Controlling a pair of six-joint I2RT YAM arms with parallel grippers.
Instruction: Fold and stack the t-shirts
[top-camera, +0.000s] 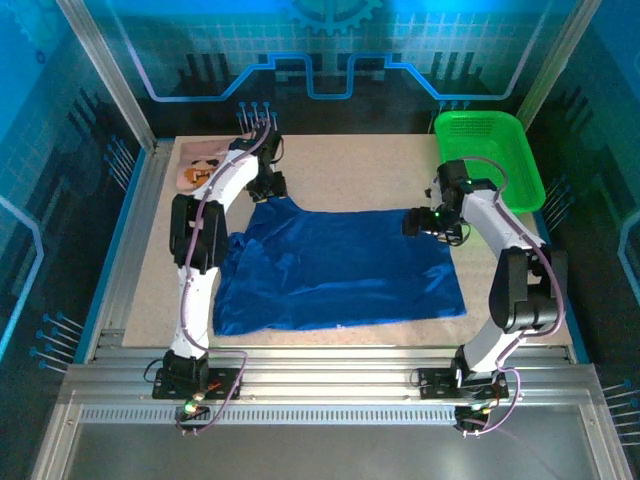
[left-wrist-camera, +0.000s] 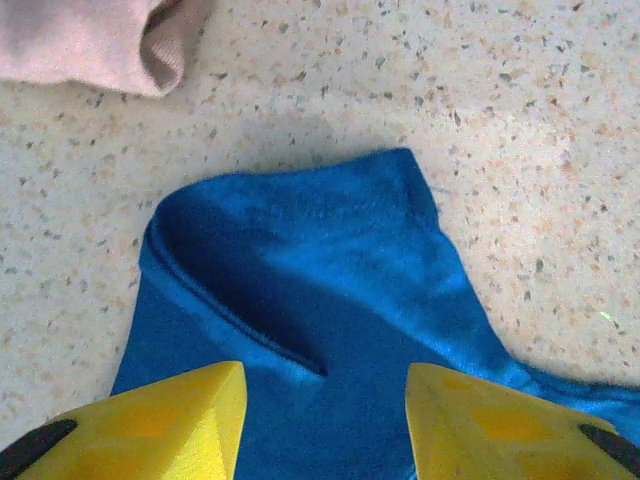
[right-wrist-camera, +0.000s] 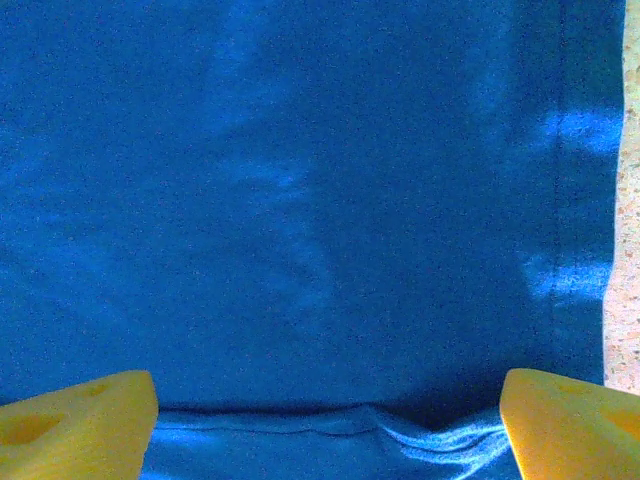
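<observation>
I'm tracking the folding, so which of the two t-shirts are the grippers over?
The large royal-blue cloth t-shirt: left gripper and right gripper are both over it. The pale pink printed t-shirt lies apart at the far-left corner.

Bare tabletop (top-camera: 350, 165) btwn pink shirt (top-camera: 200, 172) far-left & green basket (top-camera: 478, 117) far-right; blue shirt (top-camera: 340, 270) covers centre.

No readable text.
We can't make out any letters, labels, brands or numbers. The print on the pink shirt (top-camera: 203, 172) is a cartoon face, no words. The back wall (top-camera: 330, 50) carries a gear and line graphics.
</observation>
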